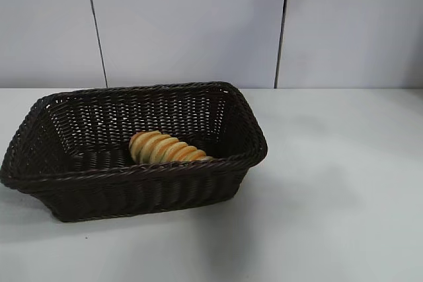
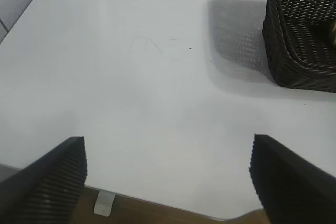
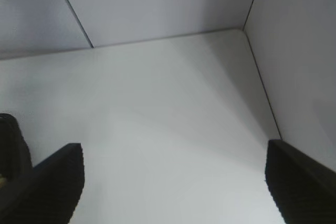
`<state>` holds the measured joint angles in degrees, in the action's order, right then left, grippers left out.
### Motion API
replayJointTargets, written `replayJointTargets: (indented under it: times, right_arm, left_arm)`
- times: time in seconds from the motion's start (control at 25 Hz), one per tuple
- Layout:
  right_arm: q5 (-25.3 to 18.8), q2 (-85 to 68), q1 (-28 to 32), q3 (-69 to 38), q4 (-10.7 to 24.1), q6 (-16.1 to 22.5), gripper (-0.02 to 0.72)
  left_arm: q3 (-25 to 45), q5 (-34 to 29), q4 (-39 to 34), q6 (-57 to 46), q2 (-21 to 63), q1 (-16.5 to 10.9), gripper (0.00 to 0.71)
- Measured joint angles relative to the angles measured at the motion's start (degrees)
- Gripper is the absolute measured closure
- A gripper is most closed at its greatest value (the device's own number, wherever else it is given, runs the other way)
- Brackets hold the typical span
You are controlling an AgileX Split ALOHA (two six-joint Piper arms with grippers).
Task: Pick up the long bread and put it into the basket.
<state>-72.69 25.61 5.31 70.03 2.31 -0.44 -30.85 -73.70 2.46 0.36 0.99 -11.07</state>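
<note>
The left pincer [image 2: 168, 174] is spread wide and empty above bare worktop [image 2: 147, 93], the basket [image 2: 302, 35] seen well apart from it. The right pincer [image 3: 176, 182] is likewise held wide with nothing gripped. The long bread [image 1: 166, 148] is lying inside the basket [image 1: 132, 176], against its near wall.
</note>
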Motion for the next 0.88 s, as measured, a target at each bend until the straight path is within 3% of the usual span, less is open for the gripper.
replayJointTargets:
  times: [0.24,0.32,0.44,0.88]
  right_arm:
    - [0.00,-26.78,-0.73,-21.26,1.98,0.91,0.054]
    - [0.00,-27.10,-0.73,-25.80,0.98,2.75,0.054]
    - [0.41,-27.05,-0.73,-31.18,-2.31,1.38,0.054]
    - [3.22,-26.98,-0.73,-40.65,-1.41,0.44,0.054]
  left_arm:
    - [0.00,0.00,0.00,0.00,0.00,0.00,0.095]
    - [0.00,0.00,0.00,0.00,0.00,0.00,0.095]
    - [0.00,0.00,0.00,0.00,0.00,0.00,0.095]
    - [0.00,0.00,0.00,0.00,0.00,0.00,0.095]
